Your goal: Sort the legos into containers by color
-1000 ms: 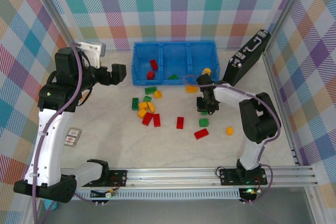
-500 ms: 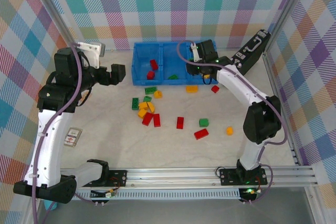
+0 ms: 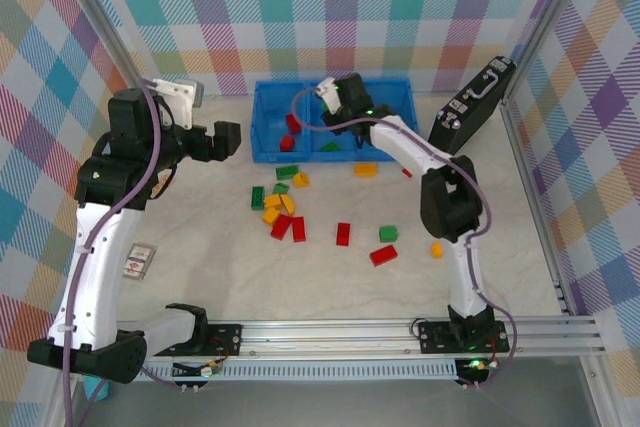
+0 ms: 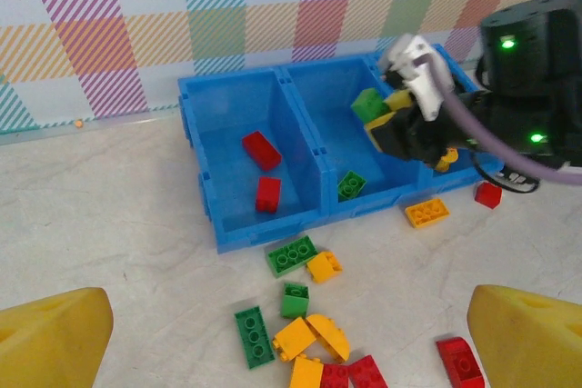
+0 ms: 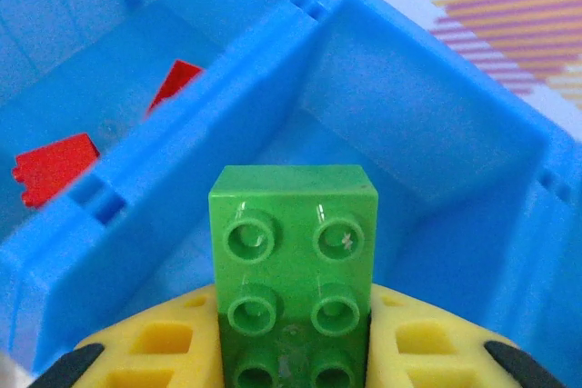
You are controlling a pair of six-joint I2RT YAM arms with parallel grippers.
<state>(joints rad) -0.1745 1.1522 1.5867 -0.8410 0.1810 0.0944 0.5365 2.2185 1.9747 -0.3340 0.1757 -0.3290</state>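
Green lego (image 5: 293,261) is clamped in the right jaws. Its long axis runs straight out from between the yellow pads (image 5: 164,352), with the studs facing the wrist camera. Just beyond and below it opens the middle compartment (image 4: 323,138) of the blue tray (image 5: 173,170), where another green brick (image 4: 351,184) lies. The red bricks (image 4: 261,150) are one compartment over to the left. The release looks to need a straight drop, with no sideways shift. Farther off, the left jaws stand wide apart over the desk (image 3: 200,247), left of the tray.
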